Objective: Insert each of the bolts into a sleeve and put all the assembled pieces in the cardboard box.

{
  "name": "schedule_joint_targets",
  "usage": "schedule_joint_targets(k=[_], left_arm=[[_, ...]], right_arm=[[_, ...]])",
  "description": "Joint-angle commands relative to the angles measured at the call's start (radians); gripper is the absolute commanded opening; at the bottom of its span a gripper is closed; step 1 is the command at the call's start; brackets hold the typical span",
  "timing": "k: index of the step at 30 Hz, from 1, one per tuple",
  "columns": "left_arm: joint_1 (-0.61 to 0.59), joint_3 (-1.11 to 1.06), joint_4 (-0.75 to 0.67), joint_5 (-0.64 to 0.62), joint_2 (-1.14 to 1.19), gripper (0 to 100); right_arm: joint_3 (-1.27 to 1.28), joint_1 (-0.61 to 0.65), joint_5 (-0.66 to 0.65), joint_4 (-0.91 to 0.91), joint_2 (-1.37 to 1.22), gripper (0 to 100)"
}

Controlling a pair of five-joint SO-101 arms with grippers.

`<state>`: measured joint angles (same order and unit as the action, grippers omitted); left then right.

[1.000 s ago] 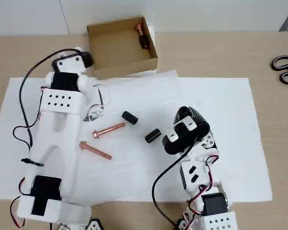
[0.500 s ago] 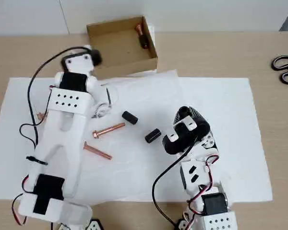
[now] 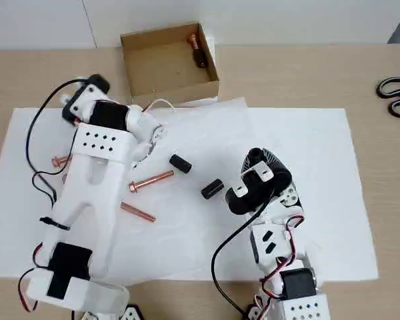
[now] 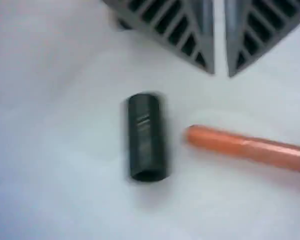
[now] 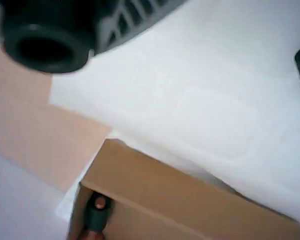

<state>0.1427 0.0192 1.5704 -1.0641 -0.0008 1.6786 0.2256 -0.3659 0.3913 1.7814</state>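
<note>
Roughly a quarter done, judging by the layout: only one assembled piece (image 3: 197, 50) in the cardboard box (image 3: 177, 92), well beyond both sets of fingers. On the left gripper (image 4: 220, 72), fingers all but together with a thin slit between, clamped on nothing. Just ahead of their tips, a black sleeve (image 4: 147, 142) flat on the white paper (image 3: 307, 167) covering the bench (image 3: 360, 73), and just beside it the end of a copper bolt (image 4: 245, 149), near but not inside. On the right gripper (image 3: 257, 160), fingers clamped, as far as can be told, on another sleeve (image 5: 45, 47). Between the two sets of fingers, a third sleeve (image 3: 213, 189). Back behind the left fingers, a second bolt (image 3: 137, 212) and a third bolt (image 3: 59, 161). Leaves three insertions and three drops into the box.
</note>
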Motion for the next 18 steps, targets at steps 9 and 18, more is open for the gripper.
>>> schedule_joint_targets(k=[9,18], left_arm=[[-0.146,0.033,0.124,1.077,-0.006,1],[-0.146,0.03,0.147,1.599,-0.006,2]], right_arm=[[0.005,-0.001,-0.002,0.002,0.013,0.3],[0.005,0.002,-0.002,0.002,0.01,0.3]])
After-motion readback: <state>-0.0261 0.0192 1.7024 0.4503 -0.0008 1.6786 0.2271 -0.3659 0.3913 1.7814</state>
